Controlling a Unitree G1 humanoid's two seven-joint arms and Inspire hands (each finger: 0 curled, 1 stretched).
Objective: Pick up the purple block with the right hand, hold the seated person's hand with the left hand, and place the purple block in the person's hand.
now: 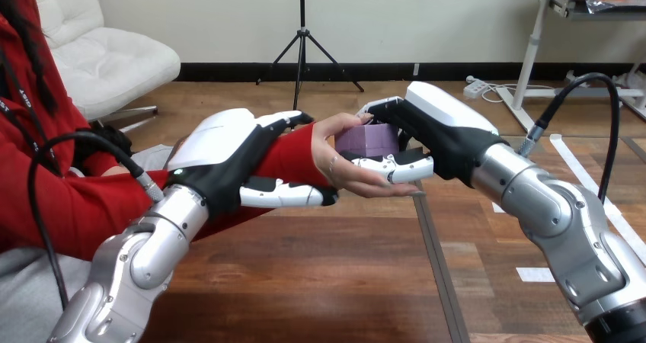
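The purple block (369,139) sits over the person's open palm (352,174), at mid view. My right hand (434,133) comes in from the right and is shut on the block, thumb in front and fingers behind it. My left hand (228,160) is open around the person's red-sleeved forearm (293,156) near the wrist, thumb below and fingers over the top. The underside of the block is hidden, so I cannot tell whether it rests on the palm.
The wooden table (320,274) stretches below both arms. The person sits at the left, their red-sleeved arm reaching across toward the middle.
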